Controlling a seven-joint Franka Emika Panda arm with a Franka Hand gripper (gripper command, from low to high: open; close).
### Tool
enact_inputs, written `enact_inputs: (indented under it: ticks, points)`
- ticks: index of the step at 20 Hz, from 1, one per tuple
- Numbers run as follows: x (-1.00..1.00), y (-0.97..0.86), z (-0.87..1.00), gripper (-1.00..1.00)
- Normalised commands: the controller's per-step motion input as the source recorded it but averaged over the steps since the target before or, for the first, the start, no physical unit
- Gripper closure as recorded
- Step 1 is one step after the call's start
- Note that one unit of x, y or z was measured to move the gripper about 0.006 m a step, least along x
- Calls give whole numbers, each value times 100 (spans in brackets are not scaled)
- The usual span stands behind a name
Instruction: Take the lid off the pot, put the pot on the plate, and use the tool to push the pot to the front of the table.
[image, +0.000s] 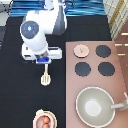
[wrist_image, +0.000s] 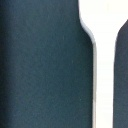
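Observation:
The tool (image: 46, 76), a cream-white spatula, lies on the black table (image: 15, 95) with its blade toward the exterior view's bottom. My gripper (image: 44, 62) sits right over the upper end of its handle. The wrist view shows the tool (wrist_image: 104, 75) from very close, white against the dark tabletop. At the exterior view's bottom the pinkish-tan pot (image: 44, 120) stands uncovered on the cream plate (image: 36, 118). The lid (image: 81, 50) rests on the stove's top-left burner, well away from the pot.
The pinkish-brown stove counter (image: 119, 85) fills the exterior view's right, with three uncovered black burners (image: 103, 51). A large grey sink (image: 95, 106) with a faucet sits on its lower part. My white arm (image: 42, 27) reaches down from the top.

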Motion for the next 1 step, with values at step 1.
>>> enact_inputs:
  ticks: [1]
  points:
    - [-9,-33,79,-100]
